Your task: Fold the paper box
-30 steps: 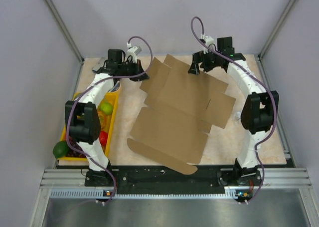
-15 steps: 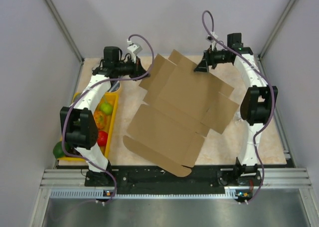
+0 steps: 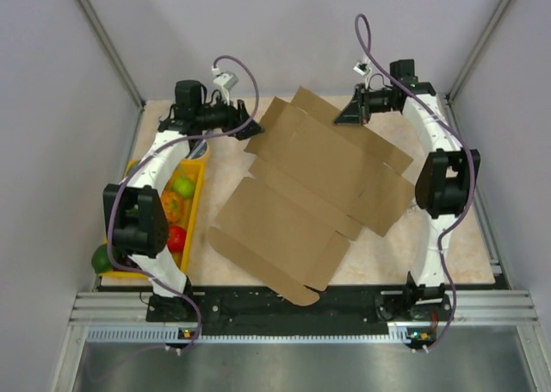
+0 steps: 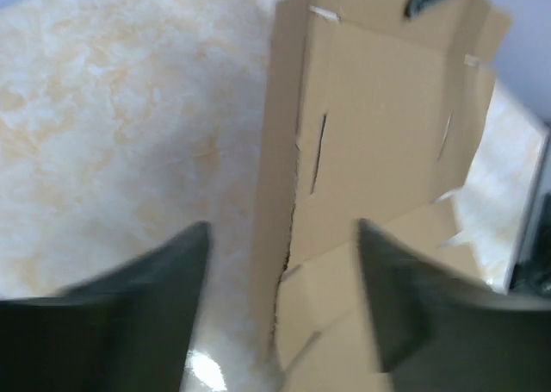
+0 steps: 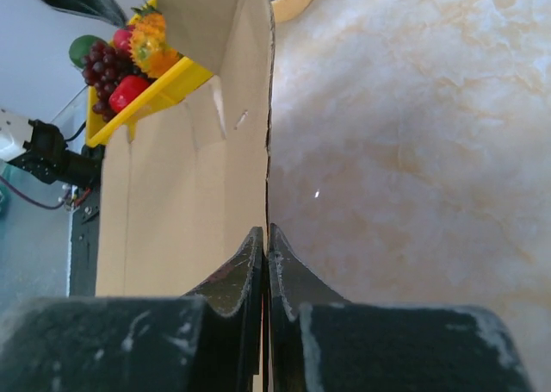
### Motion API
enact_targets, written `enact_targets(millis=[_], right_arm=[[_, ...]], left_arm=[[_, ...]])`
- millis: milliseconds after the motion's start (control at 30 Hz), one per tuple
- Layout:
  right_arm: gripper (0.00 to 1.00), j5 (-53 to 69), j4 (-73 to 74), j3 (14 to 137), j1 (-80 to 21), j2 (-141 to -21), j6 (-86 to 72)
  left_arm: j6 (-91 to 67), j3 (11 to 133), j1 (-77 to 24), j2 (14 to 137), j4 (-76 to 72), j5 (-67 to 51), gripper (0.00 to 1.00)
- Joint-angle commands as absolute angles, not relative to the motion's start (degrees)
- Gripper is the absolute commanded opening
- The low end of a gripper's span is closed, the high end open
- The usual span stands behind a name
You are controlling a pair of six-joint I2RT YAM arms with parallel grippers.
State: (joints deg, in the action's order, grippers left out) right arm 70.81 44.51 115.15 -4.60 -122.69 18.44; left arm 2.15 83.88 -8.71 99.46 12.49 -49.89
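Table (image 3: 387, 250): pale marbled top, holding everything here.
Paper box (image 3: 314, 194): a large unfolded brown cardboard sheet with flaps and slits. It sits at the middle of the table between the two arms, its far edge raised off the surface.
Yellow tray (image 3: 196, 207): on the table's left side beside the sheet, filled with fruit (image 3: 178, 237).
Right gripper (image 5: 265, 237): fingers pinched together on the sheet's far edge.
Left gripper (image 4: 282, 228): fingers spread wide at the sheet's far left corner, gripping nothing.
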Motion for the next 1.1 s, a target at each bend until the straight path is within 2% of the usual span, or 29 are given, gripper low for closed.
enact_targets(millis=[0, 133, 200, 233, 300, 333, 367, 467, 533, 600, 633, 967, 1067], right_arm=[[0.00, 65.8, 43.6, 114.3, -7.8, -111.4, 16.4], [0.00, 61.2, 42.9, 109.4, -9.7, -104.7, 16.8], [0.00, 60.7, 43.1, 108.2, -10.4, -101.8, 16.9], [0.00, 61.5, 43.1, 107.1, -11.0, -100.9, 17.6], [0.00, 62.8, 42.9, 105.6, -11.7, -97.8, 18.8], [0.00, 63.2, 42.8, 104.8, -11.9, -96.9, 19.3], [0.00, 63.3, 42.9, 104.6, -12.5, -96.4, 19.2], [0.00, 64.9, 42.9, 104.4, -13.3, -95.5, 19.6], [0.00, 64.9, 42.9, 104.5, -13.9, -95.4, 19.6], [0.00, 64.9, 42.9, 104.6, -14.5, -95.2, 19.6], [0.00, 65.0, 42.8, 104.9, -14.8, -95.2, 19.6], [0.00, 63.7, 43.0, 107.7, -16.0, -96.6, 18.5], [0.00, 61.8, 42.8, 108.9, -16.4, -97.4, 17.8]], left_arm=[[-19.8, 83.9, -5.1, 92.9, -2.1, -52.2, 0.98], [-27.8, 82.9, -5.7, 88.0, -11.4, -48.8, 0.98], [-29.8, 88.9, -5.7, 91.0, -10.0, -49.6, 0.98], [-29.9, 92.0, -5.7, 93.0, -7.1, -51.3, 0.85], [-29.4, 101.5, -5.8, 98.9, -2.6, -55.9, 0.68], [-29.3, 103.8, -6.0, 100.4, -0.6, -57.1, 0.63], [-30.3, 105.3, -6.0, 101.4, -2.3, -60.5, 0.63], [-39.6, 104.2, -6.3, 104.1, -17.2, -66.8, 0.70], [-45.7, 104.5, -7.3, 106.9, -25.8, -73.5, 0.69], [-51.6, 105.2, -8.0, 109.1, -33.3, -76.8, 0.51], [-53.2, 105.2, -8.5, 109.7, -35.1, -77.4, 0.48], [-84.9, 106.6, -12.9, 116.0, -73.8, -83.0, 0.34], [-88.7, 107.8, -14.1, 117.0, -78.1, -84.9, 0.34]])
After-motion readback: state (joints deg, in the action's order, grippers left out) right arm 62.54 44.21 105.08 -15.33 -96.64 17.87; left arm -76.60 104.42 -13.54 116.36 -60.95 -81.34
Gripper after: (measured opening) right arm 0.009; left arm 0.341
